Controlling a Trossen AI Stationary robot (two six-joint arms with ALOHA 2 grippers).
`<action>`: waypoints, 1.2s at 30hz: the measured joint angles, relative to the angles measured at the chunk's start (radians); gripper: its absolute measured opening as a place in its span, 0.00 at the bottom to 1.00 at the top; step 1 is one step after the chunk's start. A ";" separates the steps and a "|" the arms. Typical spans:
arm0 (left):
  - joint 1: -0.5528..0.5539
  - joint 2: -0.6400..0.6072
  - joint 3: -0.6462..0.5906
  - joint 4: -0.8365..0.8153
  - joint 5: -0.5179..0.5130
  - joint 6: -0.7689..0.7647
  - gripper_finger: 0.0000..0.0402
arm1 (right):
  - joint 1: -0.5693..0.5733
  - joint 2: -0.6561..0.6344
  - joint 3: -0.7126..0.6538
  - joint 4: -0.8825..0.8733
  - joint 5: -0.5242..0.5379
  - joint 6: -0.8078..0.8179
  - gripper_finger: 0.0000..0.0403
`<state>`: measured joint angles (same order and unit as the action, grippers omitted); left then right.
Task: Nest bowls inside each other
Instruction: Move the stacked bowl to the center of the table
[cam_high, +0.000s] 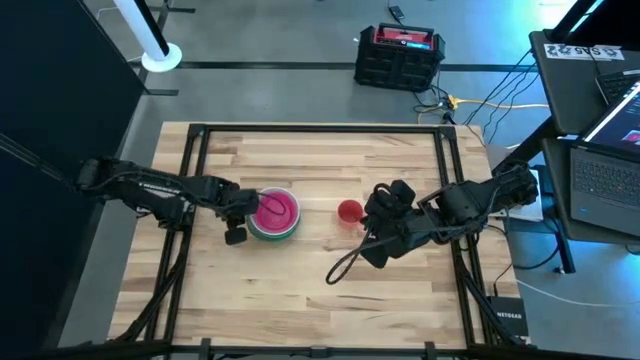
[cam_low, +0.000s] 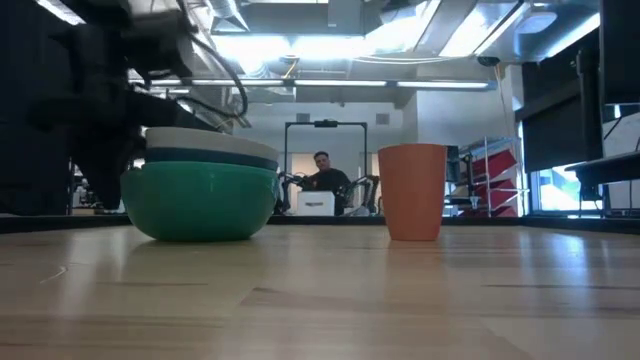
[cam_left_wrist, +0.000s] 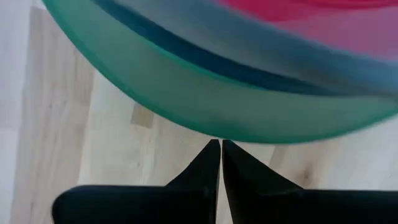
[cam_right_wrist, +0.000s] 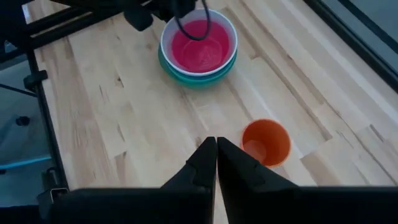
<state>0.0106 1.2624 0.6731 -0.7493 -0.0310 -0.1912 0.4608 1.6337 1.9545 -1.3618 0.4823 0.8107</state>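
From above we see the whole wooden table (cam_high: 300, 265) with both arms reaching in. The stack of bowls (cam_high: 274, 214) sits just left of centre, and the small red cup-shaped bowl (cam_high: 348, 211) stands apart at the stack's three o'clock. The overhead picture gives us only the stack's pink inside and a white and green edge. The table-level view adds the side profile: a teal-green bowl (cam_low: 200, 200) at the bottom, a dark blue band (cam_low: 205, 156) above its rim and a white rim (cam_low: 205, 141) on top. That view also shows the red bowl (cam_low: 412, 190) as a tall tapered tumbler, upright on the boards, and a person (cam_low: 322, 175) far back in the room.

The right wrist view looks down into the stack: the pink bowl (cam_right_wrist: 200, 46) lies nested inside the white one (cam_right_wrist: 231, 28), with the teal one (cam_right_wrist: 198, 76) outermost. The red bowl (cam_right_wrist: 266, 142) is empty, and we see its bare bottom. All the bowls are smooth, round, plain plastic; the table is pale butcher-block strips with a dark metal frame (cam_high: 196, 150).

The left gripper (cam_high: 240, 212) sits at the stack's nine o'clock edge; in its own view its fingers (cam_left_wrist: 200, 171) are pressed together just outside the teal wall, holding nothing. The right gripper (cam_high: 375, 205) hovers at the red bowl's three o'clock, its fingers (cam_right_wrist: 202, 163) also closed tip to tip and empty.
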 joint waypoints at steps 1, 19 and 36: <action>0.006 0.013 0.006 0.007 0.007 0.010 0.00 | 0.003 0.000 0.000 0.000 0.001 0.003 0.00; 0.062 0.240 0.158 0.063 0.055 0.153 0.00 | 0.024 0.000 0.000 -0.015 0.007 0.023 0.00; 0.035 0.312 0.297 0.046 0.076 0.165 0.00 | 0.024 0.000 -0.001 -0.041 0.024 0.016 0.00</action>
<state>0.0456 1.5740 0.9699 -0.7034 0.0446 -0.0257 0.4851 1.6337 1.9538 -1.4029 0.5063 0.8269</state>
